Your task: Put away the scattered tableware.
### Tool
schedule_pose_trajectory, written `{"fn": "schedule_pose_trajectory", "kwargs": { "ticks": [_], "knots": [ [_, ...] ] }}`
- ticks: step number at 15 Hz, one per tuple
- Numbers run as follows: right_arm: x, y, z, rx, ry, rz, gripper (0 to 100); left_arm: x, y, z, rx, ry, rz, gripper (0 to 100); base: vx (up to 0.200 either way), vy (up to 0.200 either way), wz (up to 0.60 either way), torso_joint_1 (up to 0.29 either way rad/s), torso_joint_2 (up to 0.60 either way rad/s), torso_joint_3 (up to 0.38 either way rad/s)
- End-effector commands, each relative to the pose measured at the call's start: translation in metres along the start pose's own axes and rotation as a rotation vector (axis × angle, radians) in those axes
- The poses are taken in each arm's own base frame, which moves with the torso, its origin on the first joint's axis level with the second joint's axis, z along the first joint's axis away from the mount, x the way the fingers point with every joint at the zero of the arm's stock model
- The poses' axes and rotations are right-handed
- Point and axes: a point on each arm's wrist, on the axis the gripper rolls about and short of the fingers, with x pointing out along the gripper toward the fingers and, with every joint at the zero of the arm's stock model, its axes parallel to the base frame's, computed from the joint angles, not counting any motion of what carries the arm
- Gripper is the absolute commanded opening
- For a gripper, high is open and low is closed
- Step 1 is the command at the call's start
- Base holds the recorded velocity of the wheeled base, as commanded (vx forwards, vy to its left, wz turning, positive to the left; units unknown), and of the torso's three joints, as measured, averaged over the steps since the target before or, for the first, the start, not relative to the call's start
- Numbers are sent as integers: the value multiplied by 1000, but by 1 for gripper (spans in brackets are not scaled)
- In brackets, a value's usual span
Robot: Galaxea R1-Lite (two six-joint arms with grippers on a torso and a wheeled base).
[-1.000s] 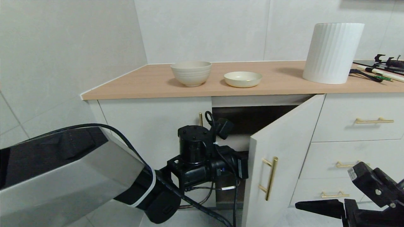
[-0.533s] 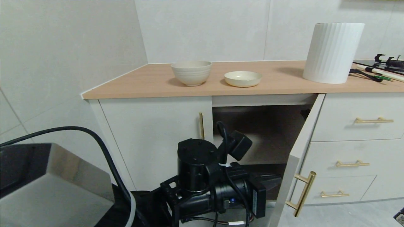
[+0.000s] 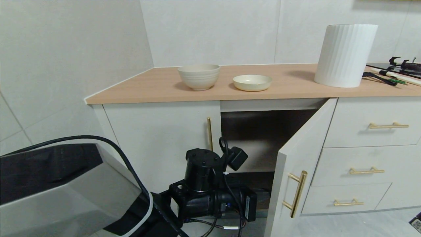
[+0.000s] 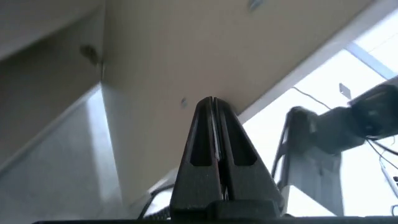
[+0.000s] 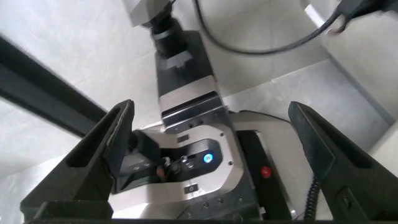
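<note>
Both task pieces sit on the light-wood desk [image 3: 296,80]. The cream ribbed ceramic bowl [image 3: 199,76] is upright toward the desk's left end, approx midway btw the front and back edges. The shallow cream round dish [image 3: 252,82] is just beside it, on the side away from the left end, w/ a small gap btw them, not touching.

Toward the desk's right end you have the tall white ribbed cylinder container [image 3: 345,55], upright. Past it, at the right edge, lie a few black and pale long-handled utensils [image 3: 389,76], too small to tell apart.

Under the desk's front edge, below the dish, the white cabinet door w/ a gold bar handle [image 3: 297,164] stands partly swung open, hinged on its right side. The inside is dark, w/ a pale shelf [image 3: 256,158] showing. The white door [image 3: 158,141] left of the opening is shut. Right of the open door there's a stack of three white drawers w/ gold handles [image 3: 371,148].

Your left arm's black wrist [image 3: 210,194] is low in front of the opening, near the floor. The left hand [image 4: 212,102] has its fingers pressed together w/ nothing btw them, and it points at a plain beige panel; can't tell which panel. The right hand [image 5: 211,109] has its fingers spread wide and grips nothing.
</note>
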Motion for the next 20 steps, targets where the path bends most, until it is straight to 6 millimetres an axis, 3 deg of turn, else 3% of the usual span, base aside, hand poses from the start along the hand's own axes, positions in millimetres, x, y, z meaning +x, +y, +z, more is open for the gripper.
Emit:
{"fn": "schedule_pose_trajectory", "kwargs": {
  "ticks": [1, 5, 8, 14, 16, 19, 20],
  "knots": [
    [1, -1, 0, 6, 6, -4, 100, 16, 13, -1, -5, -8, 26, 0, 0, 0, 0, 0, 0, 0],
    [3, -3, 0, 10, 12, -6, 100, 17, 17, 6, -15, -5, 54, 0, 0, 0, 0, 0, 0, 0],
    [3, -3, 0, 10, 12, -6, 100, 25, 23, 16, -13, -43, 123, 0, -200, 0, 0, 5, 2, 1],
    [3, -3, -1, 12, 14, -7, 100, 34, 15, 28, 6, -65, 100, 0, 0, 0, 0, 0, 0, 0],
    [3, -3, -1, 12, 15, -4, 100, 40, -13, 27, 40, -59, 33, 0, 0, 0, 0, 0, 0, 0],
    [2, -2, -1, 8, 12, 6, 100, 32, -88, 38, 104, -57, -148, 0, 0, 0, 0, 0, 0, 0],
    [1, -1, -1, 3, 9, 20, 100, 26, -106, 33, 115, -37, -183, 0, 0, 0, 0, 0, 0, 0]
  ]
}}
